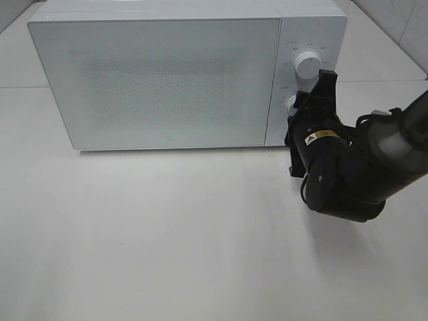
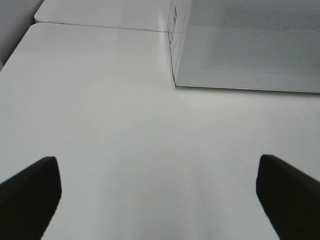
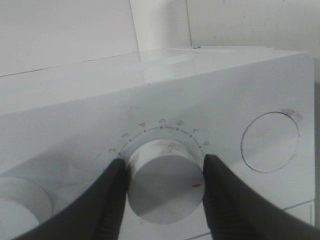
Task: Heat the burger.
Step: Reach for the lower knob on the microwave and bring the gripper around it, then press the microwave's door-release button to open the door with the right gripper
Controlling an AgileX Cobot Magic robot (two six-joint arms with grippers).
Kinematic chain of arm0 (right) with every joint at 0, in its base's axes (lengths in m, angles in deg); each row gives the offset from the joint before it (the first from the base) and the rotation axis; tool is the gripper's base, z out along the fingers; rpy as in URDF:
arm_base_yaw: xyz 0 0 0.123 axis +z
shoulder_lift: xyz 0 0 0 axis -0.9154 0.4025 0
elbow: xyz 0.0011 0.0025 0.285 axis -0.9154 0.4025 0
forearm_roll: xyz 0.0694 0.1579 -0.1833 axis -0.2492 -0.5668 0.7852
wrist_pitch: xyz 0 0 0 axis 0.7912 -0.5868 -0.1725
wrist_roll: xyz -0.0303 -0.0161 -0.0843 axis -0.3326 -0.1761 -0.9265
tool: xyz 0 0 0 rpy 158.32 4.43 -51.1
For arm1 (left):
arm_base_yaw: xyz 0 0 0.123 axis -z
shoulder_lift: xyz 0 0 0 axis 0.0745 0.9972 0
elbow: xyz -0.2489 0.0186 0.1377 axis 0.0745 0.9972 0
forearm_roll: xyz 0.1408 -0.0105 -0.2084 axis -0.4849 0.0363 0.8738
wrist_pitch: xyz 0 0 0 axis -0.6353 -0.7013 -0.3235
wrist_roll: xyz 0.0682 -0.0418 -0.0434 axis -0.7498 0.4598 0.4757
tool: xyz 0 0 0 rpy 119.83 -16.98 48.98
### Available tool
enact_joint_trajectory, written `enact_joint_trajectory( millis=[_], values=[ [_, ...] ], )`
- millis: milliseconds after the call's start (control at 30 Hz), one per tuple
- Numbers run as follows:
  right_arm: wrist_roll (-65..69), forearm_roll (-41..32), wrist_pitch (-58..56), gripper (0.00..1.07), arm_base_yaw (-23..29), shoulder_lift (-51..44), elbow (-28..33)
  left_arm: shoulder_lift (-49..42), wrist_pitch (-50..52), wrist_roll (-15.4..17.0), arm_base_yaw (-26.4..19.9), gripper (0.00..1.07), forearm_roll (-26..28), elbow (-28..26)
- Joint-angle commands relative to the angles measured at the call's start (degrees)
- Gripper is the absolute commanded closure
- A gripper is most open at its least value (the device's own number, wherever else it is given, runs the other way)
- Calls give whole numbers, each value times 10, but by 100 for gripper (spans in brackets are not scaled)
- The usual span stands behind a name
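since microwave [image 1: 160,73] is shut, right gripper [image 3: 164,172] is clamping lower knob [image 3: 160,197] to turn it | left gripper [image 2: 160,180] idling released

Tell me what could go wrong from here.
1. The right gripper pinches the lower knob only at its smooth rim; it may slip when turning.
2. The dial numbers sit close together, so a small over-turn could set too long a time.
3. The microwave door is shut and frosted; the burger isn't visible, so it may run empty.
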Motion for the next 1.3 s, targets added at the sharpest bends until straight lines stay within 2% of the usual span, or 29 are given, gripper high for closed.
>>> enact_joint_trajectory(
  millis=[33,67,133,433,500,733,1000,1300],
  values=[
    [-10,42,118,75,-4,-5,-15,-14,5,1,1,8,5,2],
    [-10,42,118,75,-4,-5,-15,-14,5,1,1,8,5,2],
    [-10,41,118,68,-4,-5,-15,-14,5,1,1,8,5,2],
    [-11,28,118,59,-4,-5,-15,-14,5,1,1,8,5,2],
    [-11,28,118,51,-3,-6,-15,-14,5,1,1,8,5,2],
    [-20,28,118,40,-3,-7,-15,-14,5,1,1,8,5,2],
    [-22,49,118,38,-2,-15,-7,-14,5,1,1,8,5,2],
    [-64,85,50,38,-2,-87,66,-14,5,1,1,8,5,2]
  ],
)
